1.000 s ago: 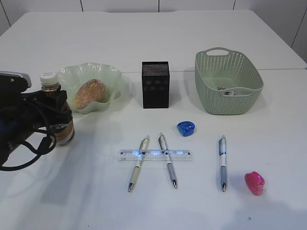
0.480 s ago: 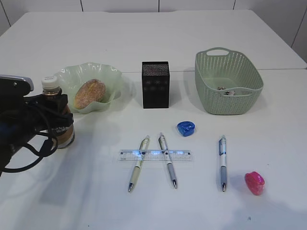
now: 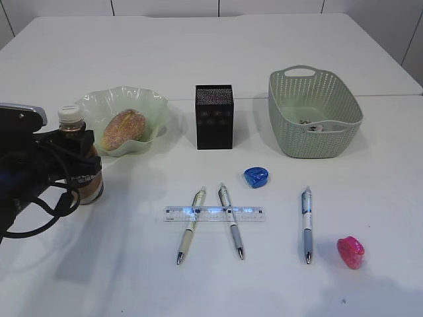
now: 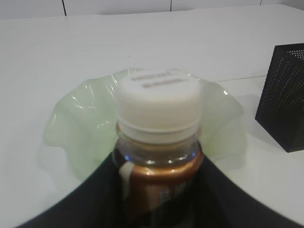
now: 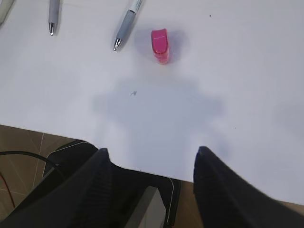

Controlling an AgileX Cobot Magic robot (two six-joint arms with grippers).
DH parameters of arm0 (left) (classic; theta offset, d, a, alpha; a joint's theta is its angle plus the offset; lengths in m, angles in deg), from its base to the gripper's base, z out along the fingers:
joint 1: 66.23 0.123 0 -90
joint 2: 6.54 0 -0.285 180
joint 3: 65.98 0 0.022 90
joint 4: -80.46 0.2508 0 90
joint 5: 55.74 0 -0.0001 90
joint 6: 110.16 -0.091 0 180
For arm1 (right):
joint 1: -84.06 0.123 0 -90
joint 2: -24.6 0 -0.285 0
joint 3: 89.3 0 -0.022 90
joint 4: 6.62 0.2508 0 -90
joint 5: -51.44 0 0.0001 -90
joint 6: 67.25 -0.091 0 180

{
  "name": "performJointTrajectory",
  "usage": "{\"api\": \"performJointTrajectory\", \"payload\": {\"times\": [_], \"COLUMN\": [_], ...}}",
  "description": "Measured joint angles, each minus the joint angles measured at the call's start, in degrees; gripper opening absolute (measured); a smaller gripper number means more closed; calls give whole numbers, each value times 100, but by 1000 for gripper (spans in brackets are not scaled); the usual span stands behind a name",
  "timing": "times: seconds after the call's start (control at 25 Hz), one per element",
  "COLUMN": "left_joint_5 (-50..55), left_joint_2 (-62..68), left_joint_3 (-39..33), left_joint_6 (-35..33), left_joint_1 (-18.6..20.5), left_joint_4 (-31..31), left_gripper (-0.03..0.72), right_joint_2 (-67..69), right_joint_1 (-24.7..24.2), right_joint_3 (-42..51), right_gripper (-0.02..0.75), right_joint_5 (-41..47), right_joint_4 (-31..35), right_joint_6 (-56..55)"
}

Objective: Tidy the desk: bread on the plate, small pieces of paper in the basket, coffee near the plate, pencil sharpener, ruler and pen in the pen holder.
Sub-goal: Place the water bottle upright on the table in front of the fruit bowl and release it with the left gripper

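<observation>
Left claw [image 3: 84, 162] clamped around coffee [image 3: 80, 158], bottle upright on white bench [image 3: 218, 59] just left of plate [image 3: 151, 105]. Wrist view showed black fingers [image 4: 85, 199] flanking bottle neck under white cap. Bread [image 3: 123, 129] lay in plate. Pen holder [image 3: 214, 116] stood mid-bench, basket [image 3: 314, 113] at right with small scraps inside. Ruler [image 3: 213, 213] lay across two pens [image 3: 231, 220]; third pen [image 3: 307, 223] further right. Blue sharpener [image 3: 256, 176] and pink sharpener [image 3: 351, 251] loose on bench. Right claw [image 5: 151, 164] hung apart, empty, over bench's front edge.
</observation>
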Motion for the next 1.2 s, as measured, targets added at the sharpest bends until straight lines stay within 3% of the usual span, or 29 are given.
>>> {"api": "performJointTrajectory", "payload": {"times": [0.32, 0.84, 1.2], "left_joint_5": [0, 0, -152], "left_joint_2": [0, 0, 0], "left_joint_3": [10, 10, 22], "left_joint_6": [0, 0, 0], "left_joint_1": [0, 0, 0], "left_joint_4": [0, 10, 21], "left_gripper": [349, 371, 454], "right_joint_2": [0, 0, 0], "right_joint_1": [0, 0, 0], "right_joint_3": [0, 0, 0], "right_gripper": [440, 440, 440], "right_joint_5": [0, 0, 0], "right_joint_4": [0, 0, 0], "right_joint_6": [0, 0, 0]}}
